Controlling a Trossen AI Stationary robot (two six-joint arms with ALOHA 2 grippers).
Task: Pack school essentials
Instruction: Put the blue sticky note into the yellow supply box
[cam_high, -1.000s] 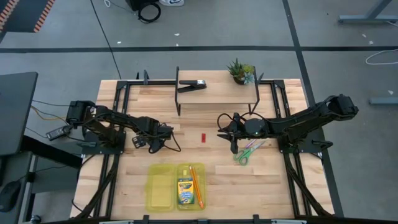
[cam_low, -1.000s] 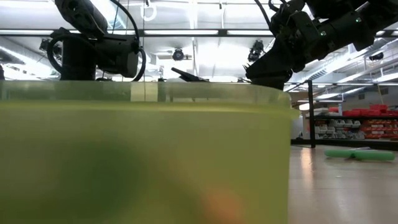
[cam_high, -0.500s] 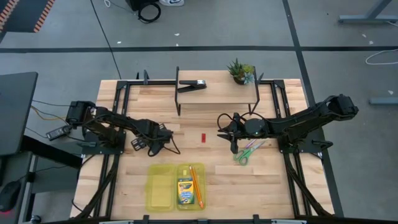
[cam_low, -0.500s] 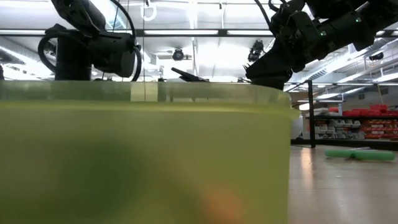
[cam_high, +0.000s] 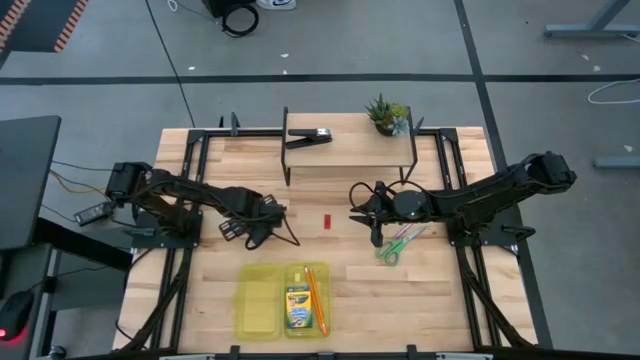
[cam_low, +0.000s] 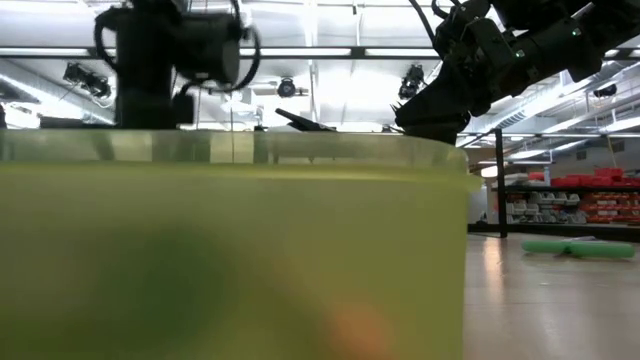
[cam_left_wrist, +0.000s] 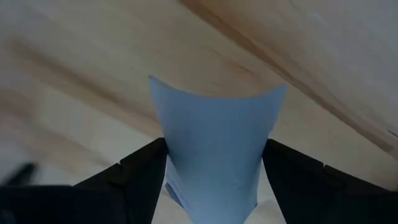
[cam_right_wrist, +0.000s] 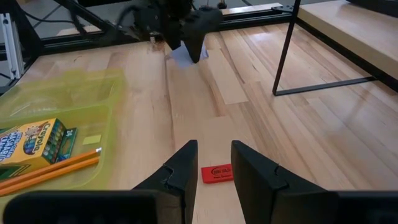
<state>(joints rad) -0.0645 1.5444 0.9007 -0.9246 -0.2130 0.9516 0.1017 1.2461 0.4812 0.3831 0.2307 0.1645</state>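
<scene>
**Left arm lifts the pale block from the table**

Since a second ago the left gripper (cam_high: 262, 212) has mainly risen, while the right arm has kept its place.

From above, the left gripper sits left of the short red piece (cam_high: 326, 221), apart from it. The right gripper (cam_high: 358, 212) hangs just right of that red piece, with the green-handled scissors (cam_high: 397, 244) lying beside the arm, nearer the front edge. The yellow-green tray (cam_high: 259, 305) stands at the front of the table; the crayon box (cam_high: 298, 307) and the two orange pencils (cam_high: 313, 297) lie in its right part. A small potted plant (cam_high: 386, 114) and a black clip-like tool (cam_high: 309, 136) rest on the raised shelf (cam_high: 350, 155) at the back.

At table height the tray's translucent wall (cam_low: 230, 250) fills most of the picture; the left arm (cam_low: 175, 55) shows above it, the right arm (cam_low: 480, 60) higher to the side.

The left wrist camera shows the two dark fingers (cam_left_wrist: 140, 180) pinching the pale bluish-white block (cam_left_wrist: 214, 149) between them, above the wooden tabletop (cam_left_wrist: 311, 68).

The right wrist camera shows its own fingers (cam_right_wrist: 180, 168) spread, with the red piece (cam_right_wrist: 216, 173) on the table between their tips. Farther off, the left gripper (cam_right_wrist: 189, 50) holds the pale block (cam_right_wrist: 180, 57) over the wood.
</scene>
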